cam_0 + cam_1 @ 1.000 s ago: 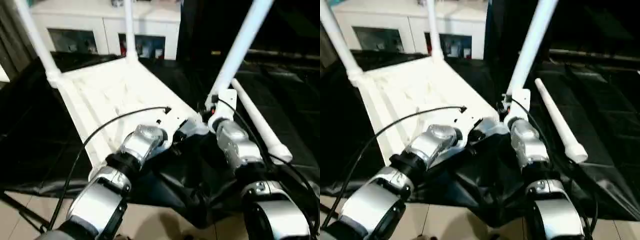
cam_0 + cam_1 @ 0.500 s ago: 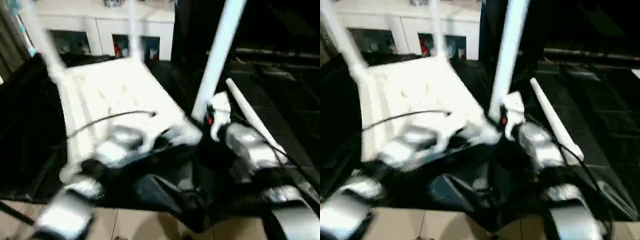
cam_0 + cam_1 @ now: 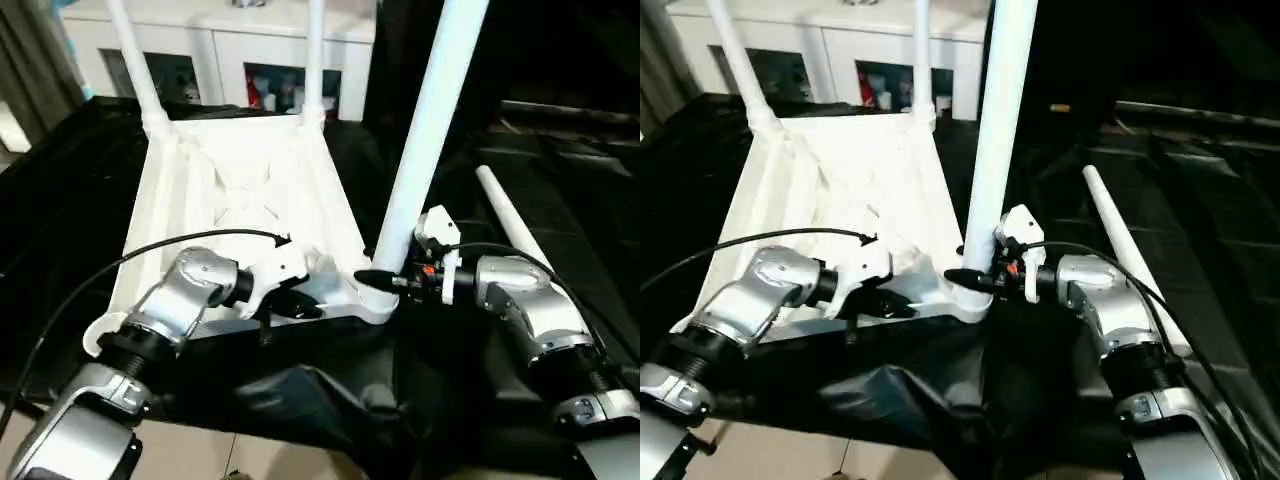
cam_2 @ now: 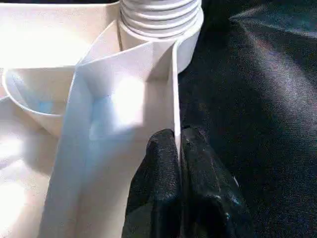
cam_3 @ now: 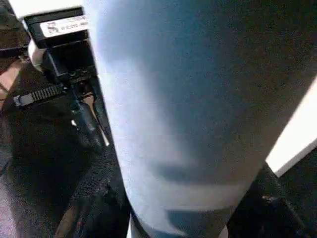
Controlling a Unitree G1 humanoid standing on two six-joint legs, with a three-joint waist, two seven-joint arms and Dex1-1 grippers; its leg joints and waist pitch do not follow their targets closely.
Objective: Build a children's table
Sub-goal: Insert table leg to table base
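- Tabletop (image 3: 240, 200) is flipped ribs-up on the black-covered work surface (image 3: 60, 230), near edge toward the robot, far edge toward the white cabinets (image 3: 240, 60) at the back.
- Legs next, and by my count we're about three quarters there: two far legs (image 3: 135, 65) and (image 3: 313, 60) are standing in the far corner sockets, and a third leg (image 3: 430, 130) is upright at the near right corner.
- That third one looks seated in its socket (image 3: 372, 298), but it's not fully home. Its threaded end shows up close in the left wrist view, so it still wants twisting tight.
- Fourth leg (image 3: 515, 235) is loose, lying on the black cover off to the right of the tabletop, well apart from any socket. That's the main job left, and it would go in the near left corner, which sits behind the left arm so I can't see it.
- Left gripper (image 4: 179, 144) is pinched tight onto the thin rim of the tabletop along the near edge, one finger either side of the wall, steadying the piece.
- Right gripper (image 3: 968, 278) is right at the base of the third leg, just above the socket. Whether its fingers are clamped round the tube or only resting against it, can't tell.
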